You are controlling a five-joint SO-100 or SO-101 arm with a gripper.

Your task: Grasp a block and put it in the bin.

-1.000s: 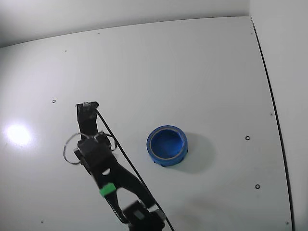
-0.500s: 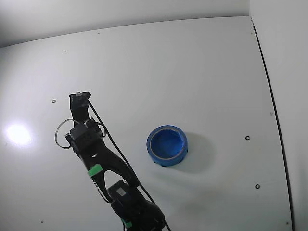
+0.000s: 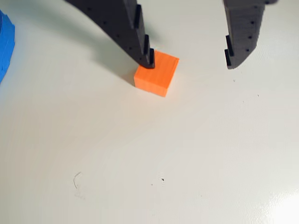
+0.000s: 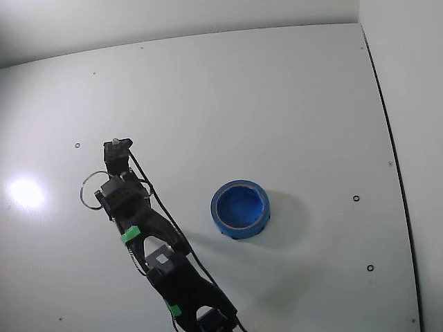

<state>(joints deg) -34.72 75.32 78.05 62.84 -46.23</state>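
Observation:
In the wrist view a small orange cube, the block, lies on the white table. My gripper is open and low over the table. Its left finger has its tip at the block's upper left corner, and its right finger stands well to the right of the block. The block is not between closed jaws. The blue bin shows only as a rim at the left edge. In the fixed view the round blue bin stands to the right of the gripper, and the block is hidden by the arm.
The arm reaches in from the bottom of the fixed view with cables along it. The white table has small dark holes and a bright glare spot at the left. A wall edge runs along the right.

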